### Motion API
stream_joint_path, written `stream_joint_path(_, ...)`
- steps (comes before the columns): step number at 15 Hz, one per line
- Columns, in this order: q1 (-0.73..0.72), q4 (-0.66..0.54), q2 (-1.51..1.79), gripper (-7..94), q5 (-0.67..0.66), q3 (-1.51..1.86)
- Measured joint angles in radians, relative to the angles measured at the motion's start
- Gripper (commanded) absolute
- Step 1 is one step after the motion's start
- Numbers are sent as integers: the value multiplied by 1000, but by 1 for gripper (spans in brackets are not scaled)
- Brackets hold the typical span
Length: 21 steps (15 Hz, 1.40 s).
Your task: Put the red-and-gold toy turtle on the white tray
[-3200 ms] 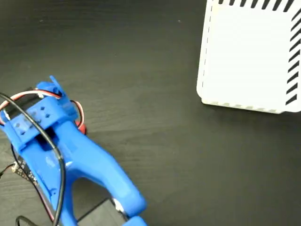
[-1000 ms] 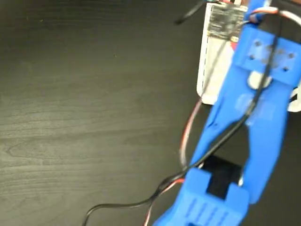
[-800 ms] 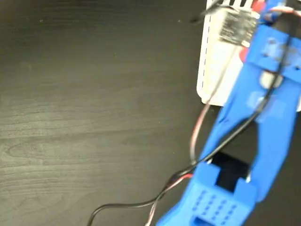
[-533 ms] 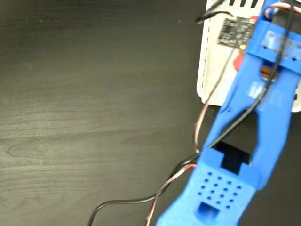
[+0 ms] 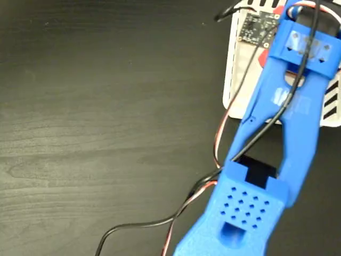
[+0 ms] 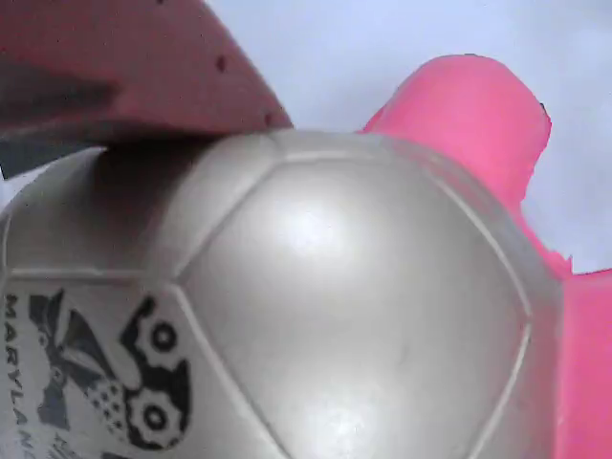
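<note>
Items counted: one toy turtle (image 6: 316, 306), one white tray (image 5: 241, 64), one blue robot arm (image 5: 277, 133), one dark wooden table (image 5: 106, 106).

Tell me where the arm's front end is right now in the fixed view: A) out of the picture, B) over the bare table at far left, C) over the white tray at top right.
C: the blue arm stretches up to the top right and covers part of the white tray.
</note>
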Motion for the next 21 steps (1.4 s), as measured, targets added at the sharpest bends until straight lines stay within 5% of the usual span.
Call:
stream_joint_path(2,5,0,0,56,0,0)
stream_joint_path(10,3,54,0,56,-35,0)
stream_joint_path(12,3,23,8,36,-25,5)
stream_joint_path(14,-8,-66,115,0,-8,114)
stream_joint_path(21,-265,-399,798,0,63,801)
